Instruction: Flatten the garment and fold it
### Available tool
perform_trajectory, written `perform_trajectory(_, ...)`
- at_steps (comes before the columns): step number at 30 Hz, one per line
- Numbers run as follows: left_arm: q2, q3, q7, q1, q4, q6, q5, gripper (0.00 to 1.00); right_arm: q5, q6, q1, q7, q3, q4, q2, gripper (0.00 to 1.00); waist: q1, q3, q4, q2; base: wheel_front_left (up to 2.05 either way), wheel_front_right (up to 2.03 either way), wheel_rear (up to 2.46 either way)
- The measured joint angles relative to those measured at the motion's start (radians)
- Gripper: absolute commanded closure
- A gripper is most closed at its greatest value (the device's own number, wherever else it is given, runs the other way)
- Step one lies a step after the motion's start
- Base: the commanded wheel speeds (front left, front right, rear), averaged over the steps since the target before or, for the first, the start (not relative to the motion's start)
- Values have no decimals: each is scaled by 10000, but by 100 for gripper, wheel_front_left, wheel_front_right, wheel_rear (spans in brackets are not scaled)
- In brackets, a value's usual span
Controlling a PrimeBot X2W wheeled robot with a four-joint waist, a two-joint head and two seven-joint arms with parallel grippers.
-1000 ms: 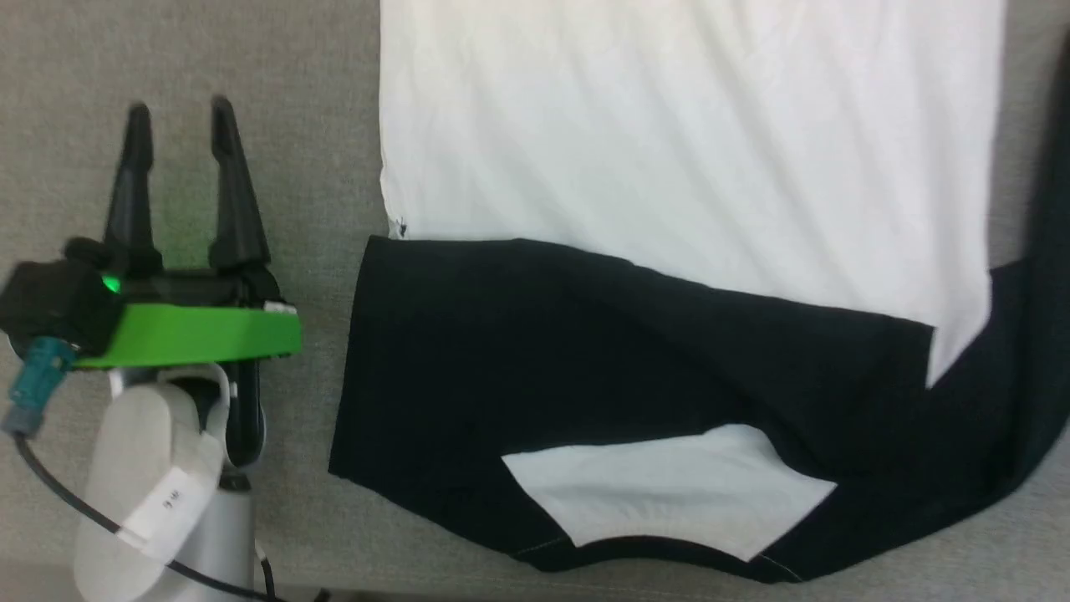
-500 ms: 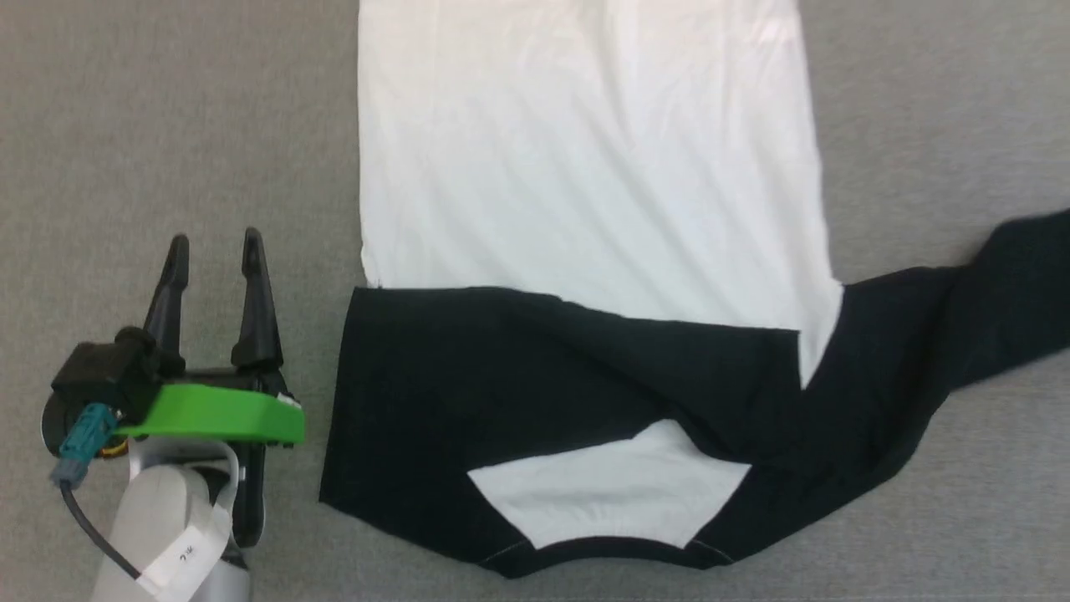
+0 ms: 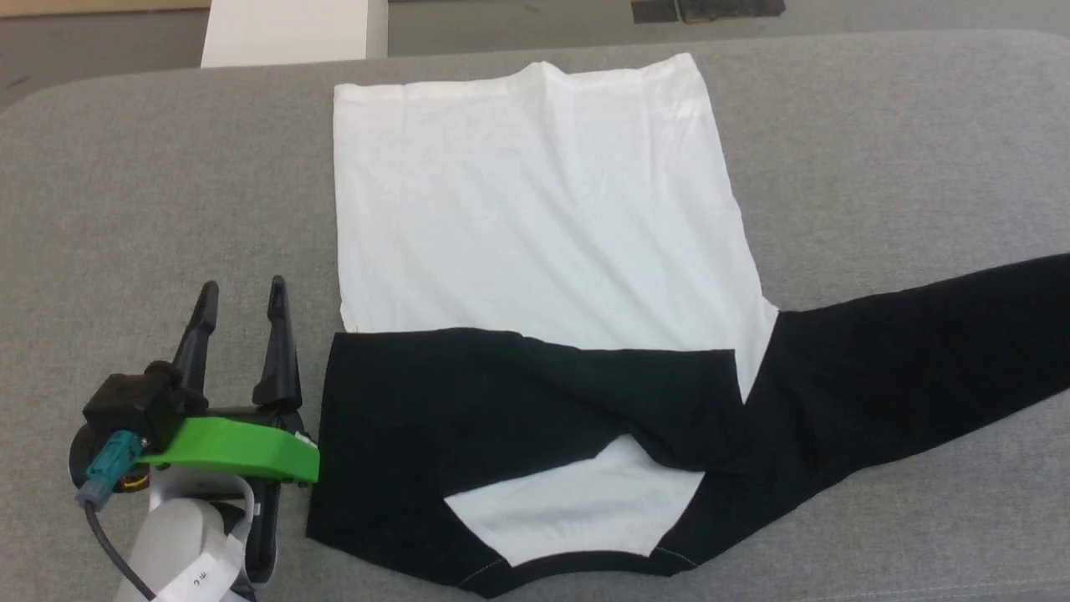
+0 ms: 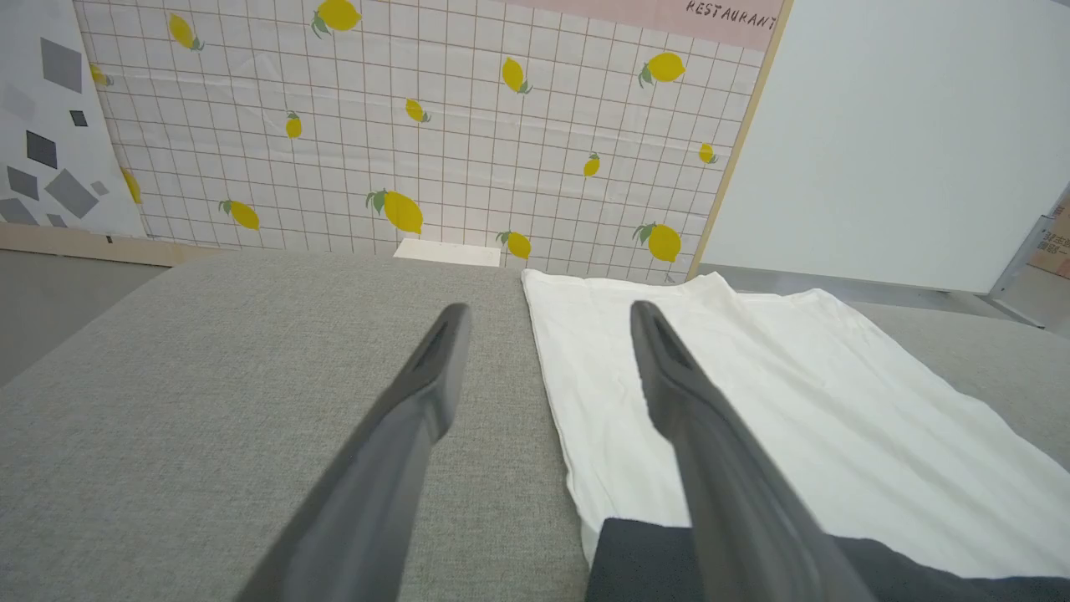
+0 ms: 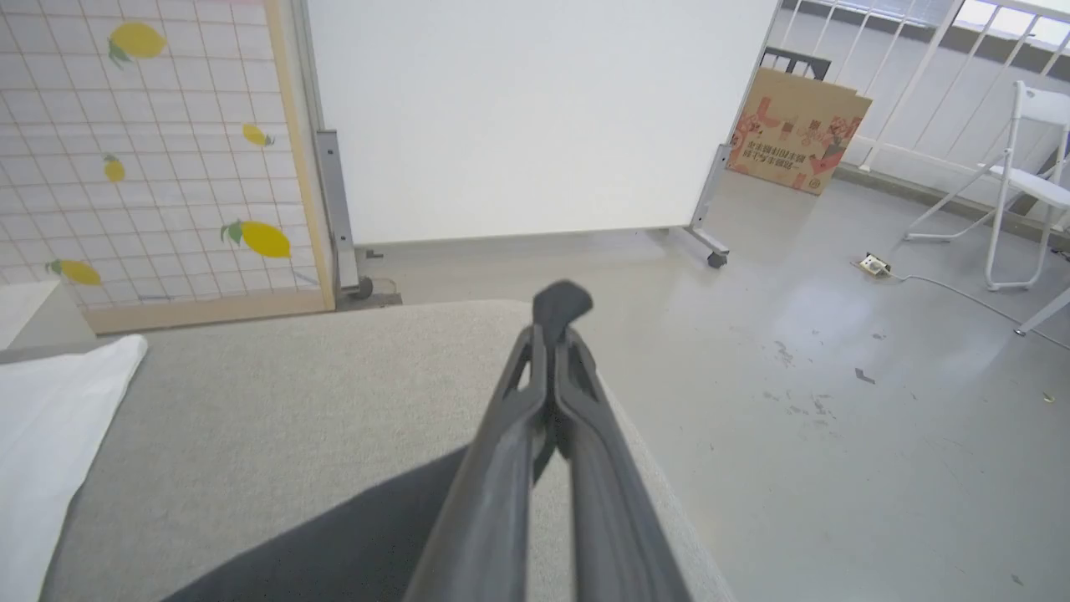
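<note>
Left gripper (image 3: 242,286) is wide open and empty, held above the grey table (image 3: 878,167). The garment (image 3: 535,209) is just off its inboard finger: white body runs ahead of the tips, one black sleeve (image 3: 501,393) folded across the chest beside its base. Right gripper (image 5: 562,301) is clamped fully shut out at the table's far corner, with the other sleeve (image 3: 919,351) stretched towards it and passing under its fingers. There's a dark lump at the tips; could be cuff, can't confirm. Risks as I see them: if it does hold the cuff and I pull further outboard, the whole shirt drags and the folded sleeve peels open. If I release past the edge, the cuff slides off to the floor. Going in with the open left gripper could snag the near hem and bunch it. Cloth is thin, soft jersey with shallow diagonal creases, roughly rectangular body, curved neckline nearest me. Tabletop is coarse woven fabric with rounded corners.
</note>
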Motion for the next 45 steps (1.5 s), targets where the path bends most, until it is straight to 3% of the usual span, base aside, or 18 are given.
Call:
perform_trajectory(4, 6, -109, 27, 37, 73, -2, -12, 0, 84, 0, 280, 616, 1091, -1843, 391, 100, 0, -123, -22, 0, 0, 0, 0)
perform_trajectory(8, 12, -222, 31, 26, 119, -33, -13, 0, -38, 0, 278, 1450, 2857, -3499, 635, 100, 0, -101, 47, 0, 0, 0, 0)
perform_trajectory(12, 8, -311, 29, -46, 173, -44, -17, 0, -376, 0, -5, 2121, 4943, -4343, 842, 100, 0, -31, 169, 0, 0, 0, 0)
perform_trajectory(16, -27, -401, 25, -190, 236, -63, -167, 0, -932, 0, -758, 2460, 7108, -4416, 1214, 100, 0, 54, 352, 0, 0, 0, 0)
perform_trajectory(21, -77, -462, 12, -365, 387, -73, -232, 0, -1087, 0, -1336, 2460, 9296, -3292, 1684, 100, 0, 181, 650, 0, 0, 0, 0)
perform_trajectory(26, -79, -435, -23, -432, 497, -75, -259, 0, -1053, 0, -1739, 1964, 10723, -1689, 2353, 100, 0, 340, 931, 0, 0, 0, 0)
perform_trajectory(36, -140, -437, -107, -728, 673, -119, -334, 0, -337, 0, -2528, 481, 12510, 2261, 3231, 100, 0, 772, 1330, -1, 0, 0, 0)
perform_trajectory(44, -201, -458, -111, -814, 817, -163, -332, 0, 604, 0, -2893, 215, 13352, 4437, 3536, 100, 0, 933, 1481, 0, 0, 0, 0)
perform_trajectory(45, -203, -462, -111, -815, 834, -163, -332, 0, 754, 0, -2897, 222, 13382, 4537, 3559, 80, 0, 918, 1482, 0, 0, 0, 0)
